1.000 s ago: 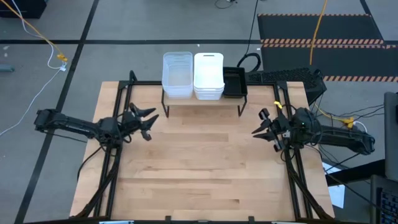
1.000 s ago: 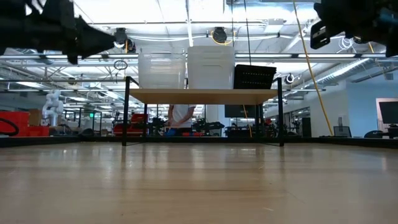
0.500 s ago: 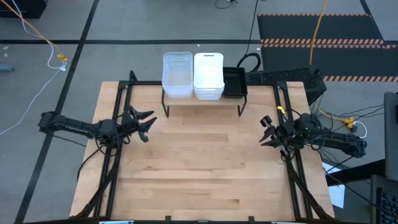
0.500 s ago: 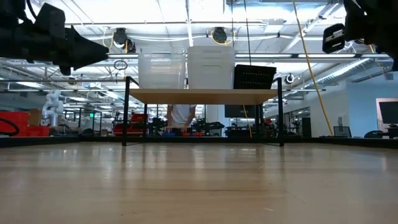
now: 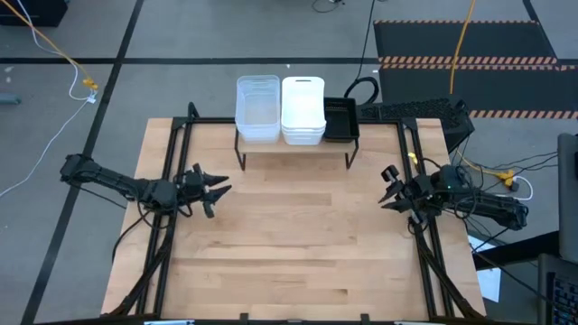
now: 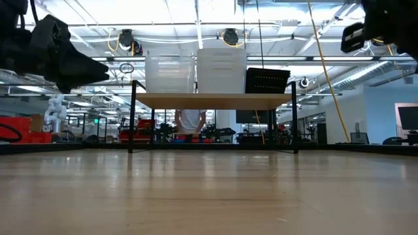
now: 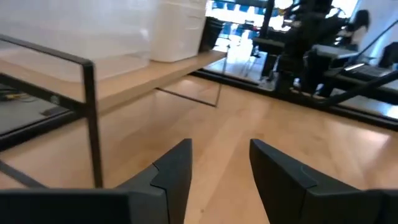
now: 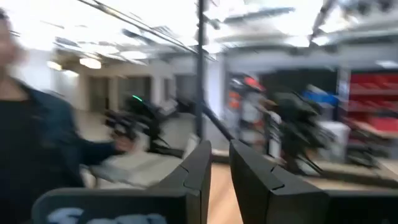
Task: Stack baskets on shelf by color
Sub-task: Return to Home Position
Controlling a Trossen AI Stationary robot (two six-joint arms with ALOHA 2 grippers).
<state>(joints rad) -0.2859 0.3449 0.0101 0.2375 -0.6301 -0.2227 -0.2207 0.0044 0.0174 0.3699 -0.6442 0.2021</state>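
Three stacks fill the low light-wood shelf on thin black legs [image 5: 293, 148] in the high view. The clear see-through plastic baskets [image 5: 257, 108] are at its left end, the opaque white plastic baskets [image 5: 303, 110] mid-shelf, and the black slatted plastic baskets [image 5: 340, 120] at its right end. The shelf stands at the far edge of the large light-wood desk [image 5: 289, 253]. My left claw [image 5: 217, 188] hangs over the desk's left edge, released and empty. My right claw [image 5: 386, 188] hangs over the right edge, gripping nothing.

In the low view the stacks sit close side by side, the black one lowest, and a person [image 6: 191, 121] stands beyond the far edge.

In the left wrist view my spread fingers [image 7: 174, 168] face the shelf's near-left leg.

In the right wrist view my fingers are parted only narrowly, and a dark sleeve [image 8: 37, 155] shows in the room.

The sorting looks finished, so the risk lies in the retreat. A wide swing of my left arm could clip that leg and shake the tall clear stack. My right arm moves close to someone.
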